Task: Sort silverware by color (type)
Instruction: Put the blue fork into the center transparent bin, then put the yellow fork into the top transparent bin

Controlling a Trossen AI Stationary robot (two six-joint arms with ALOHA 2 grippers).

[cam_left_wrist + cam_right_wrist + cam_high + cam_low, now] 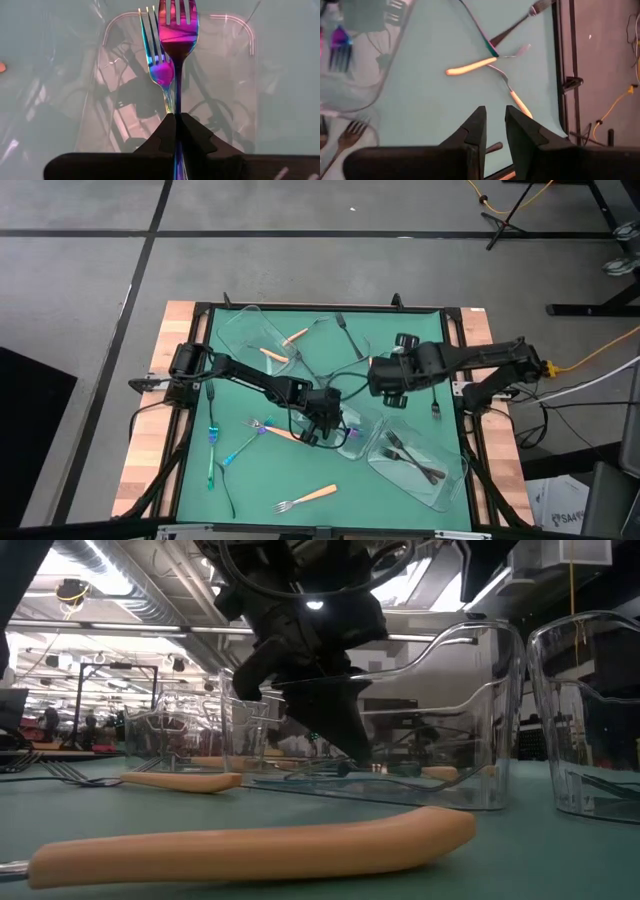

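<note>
A: What is held by the left gripper (175, 120)?

B: An iridescent fork (178, 35) is clamped between its closed fingers. In the left wrist view the handle is seen running straight out from between the jaws, tines pointing away from the wrist, so the fork's long axis is in line with the gripper. The gripper is placed near the middle of the green tabletop (290, 470), over a clear tray (235, 90).

A: Is anything already lying in that tray?

B: A second iridescent fork (159, 65) is seen just beside the held one, roughly parallel to it. Whether the two are touching cannot be told.

A: And the right gripper (495, 125)?

B: It is held over the table towards the right edge, its fingers slightly parted and nothing between them. Two orange-handled utensils (470, 66) are seen ahead of it in its wrist view. A tray with dark forks (412, 460) lies by the front right corner.

A: On what is the coming move judged to turn?

B: On the held fork lying directly over the tray, lengthwise with it; a release there is judged to be all that is needed. Other iridescent pieces (213, 450) are left near the left edge, nearer the left arm.
</note>
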